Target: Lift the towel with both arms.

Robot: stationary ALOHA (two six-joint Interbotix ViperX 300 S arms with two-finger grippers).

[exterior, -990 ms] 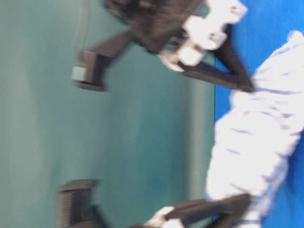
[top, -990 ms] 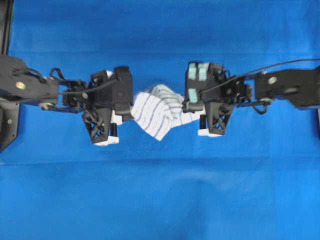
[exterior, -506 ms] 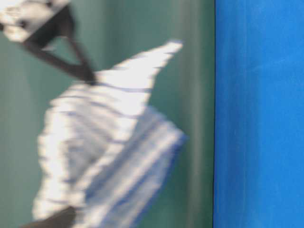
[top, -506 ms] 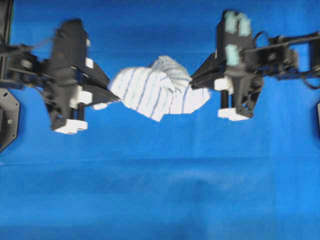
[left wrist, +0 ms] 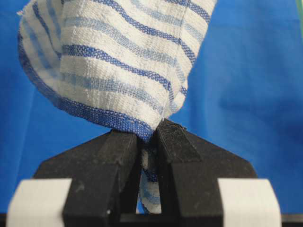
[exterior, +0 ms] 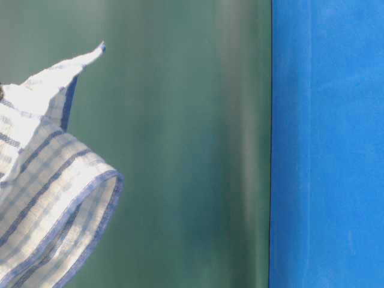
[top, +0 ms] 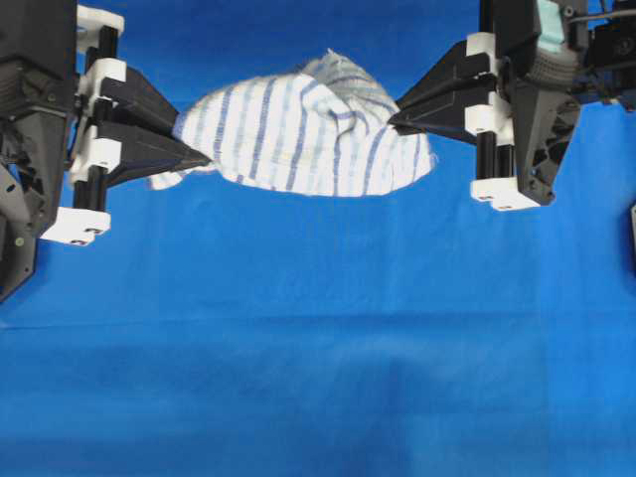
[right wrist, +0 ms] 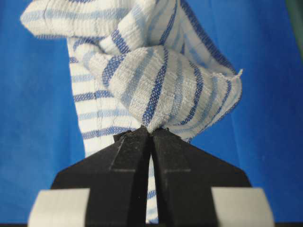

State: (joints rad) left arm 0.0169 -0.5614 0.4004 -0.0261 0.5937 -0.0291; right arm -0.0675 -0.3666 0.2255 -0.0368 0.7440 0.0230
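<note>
Left wrist view, nearest: left gripper [left wrist: 149,135] clamped on a bunched hem of the striped towel [left wrist: 118,61], black pointed fingers [left wrist: 177,146] pinching the cloth, a strip of it trailing down between them. White blocks [left wrist: 42,201] sit at the finger bases.

Right wrist view: right gripper [right wrist: 151,132] likewise closed tight on a gathered fold of the towel [right wrist: 161,90], finger tips meeting with cloth squeezed between.

Overhead view: left gripper [top: 204,159] reaches in from the left edge, fingers pointing right; right gripper [top: 393,117] reaches in from the upper right, fingers pointing left. Teal pads [top: 550,25] show on the right arm's block. The towel [top: 298,129] spans between the two tips as a loose sagging bundle, white with blue stripes, held up off the blue tablecloth [top: 318,358]. Both arms appear large in frame, close to the camera.

Table-level view: only a corner of the towel [exterior: 48,180] shows at the left edge, well apart from the blue tablecloth [exterior: 327,144], against a green backdrop [exterior: 192,144]. Neither gripper in this view.
</note>
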